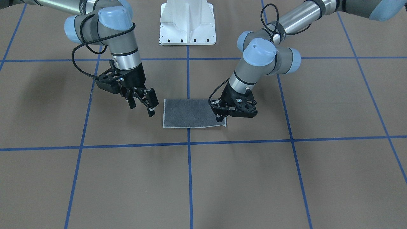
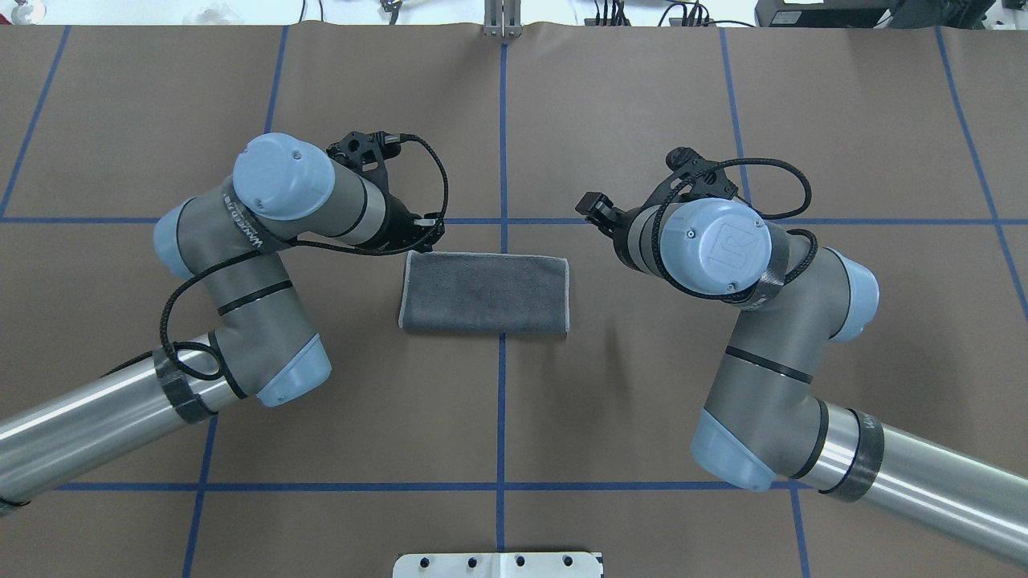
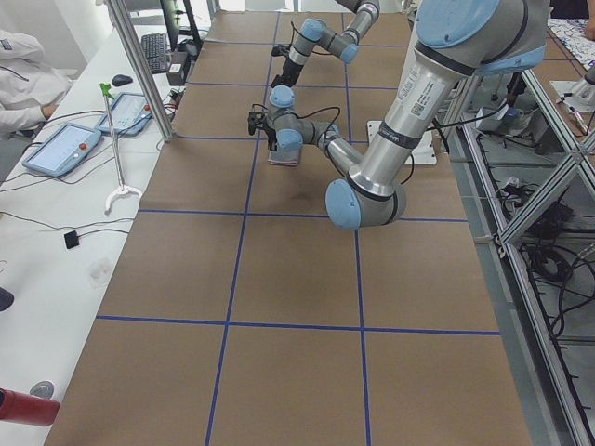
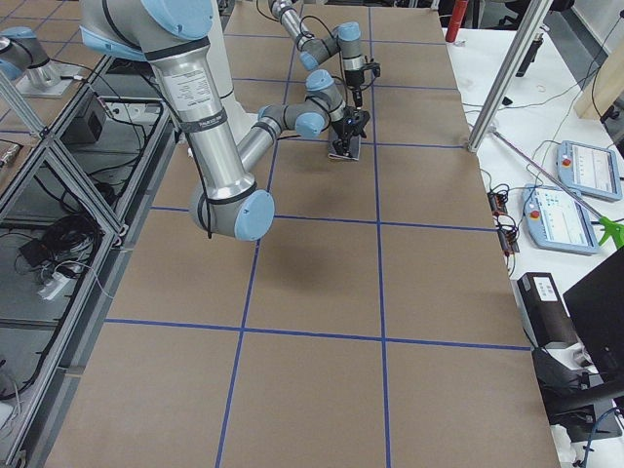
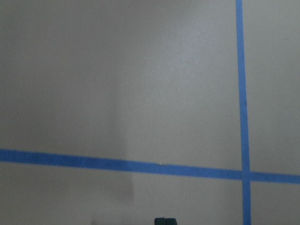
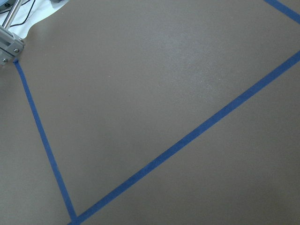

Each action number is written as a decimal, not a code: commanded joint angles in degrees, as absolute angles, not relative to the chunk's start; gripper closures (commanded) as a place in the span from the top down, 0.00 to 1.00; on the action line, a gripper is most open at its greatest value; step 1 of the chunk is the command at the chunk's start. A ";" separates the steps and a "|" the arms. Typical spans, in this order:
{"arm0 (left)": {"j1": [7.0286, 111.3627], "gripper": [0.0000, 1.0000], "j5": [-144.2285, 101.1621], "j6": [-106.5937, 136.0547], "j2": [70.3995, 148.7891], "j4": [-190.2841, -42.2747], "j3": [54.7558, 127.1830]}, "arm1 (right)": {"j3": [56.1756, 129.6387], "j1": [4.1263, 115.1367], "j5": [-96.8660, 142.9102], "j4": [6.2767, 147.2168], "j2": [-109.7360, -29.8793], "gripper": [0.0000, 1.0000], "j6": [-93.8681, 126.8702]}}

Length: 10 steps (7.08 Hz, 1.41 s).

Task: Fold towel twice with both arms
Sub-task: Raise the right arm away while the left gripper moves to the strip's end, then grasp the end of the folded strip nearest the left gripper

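The towel (image 1: 190, 113) lies flat on the brown table, folded into a dark grey rectangle with a light grey border; no pink shows. It also shows in the overhead view (image 2: 484, 292). My left gripper (image 1: 219, 119) is just above the towel's corner on my left, farthest from my base. Its fingers are pinched together above the towel's edge. My right gripper (image 1: 142, 109) is open and empty. It hangs above the table just off the towel's other short edge, not touching it. Both wrist views show mostly bare table and blue tape.
The white bolted pedestal (image 1: 187, 24) stands at the robot's side of the table. Blue tape lines (image 1: 188, 143) grid the brown surface. Both elbows (image 2: 281, 172) hang over the table beside the towel. Operator benches with tablets (image 4: 570, 195) line the far edge.
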<state>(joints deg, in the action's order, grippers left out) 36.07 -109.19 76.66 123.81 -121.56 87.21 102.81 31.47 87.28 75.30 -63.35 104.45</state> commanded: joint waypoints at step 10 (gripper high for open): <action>27.16 0.93 -97.30 104.68 113.38 -127.70 94.75 | 102.74 54.49 111.62 75.94 -71.81 1.00 66.80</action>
